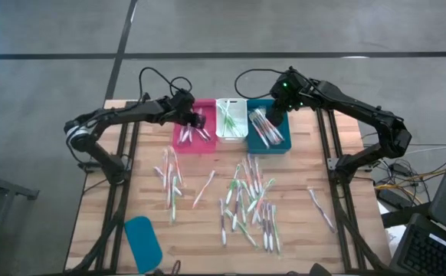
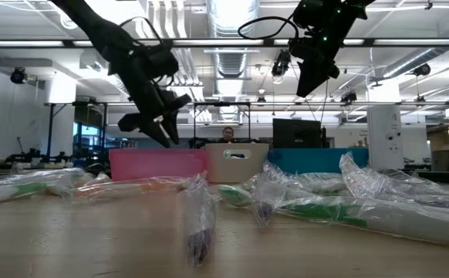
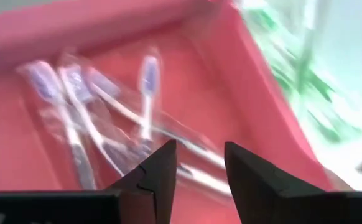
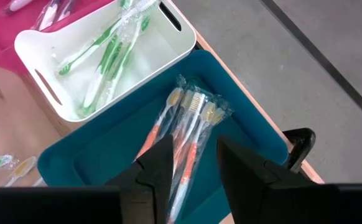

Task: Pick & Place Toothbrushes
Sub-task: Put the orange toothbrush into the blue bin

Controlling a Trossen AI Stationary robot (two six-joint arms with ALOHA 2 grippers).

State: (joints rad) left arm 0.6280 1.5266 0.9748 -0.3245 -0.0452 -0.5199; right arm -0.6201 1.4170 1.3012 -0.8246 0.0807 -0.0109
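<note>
Three bins in a row at the table's 12 o'clock edge. Pink bin at 11: purple-accent toothbrushes, wrapped, lying crisscross. White bin dead centre: green-accent brushes. Teal bin at 1: orange-red brushes in a bundle.

My left gripper hangs over the pink bin, fingers parted a little, nothing between them. My right gripper is above the teal bin, fingers likewise apart with a small gap, empty; the orange bundle lies in the bin below.

Loose toothbrushes scattered over mid-table from 9 round to 4, thickest just right of centre; a single one lies apart near 4. Teal lid flat at 7, well apart from the bins. Low view: crinkled wrappers up front hide only the lower edges of the bin fronts; a person is seated beyond the table.
</note>
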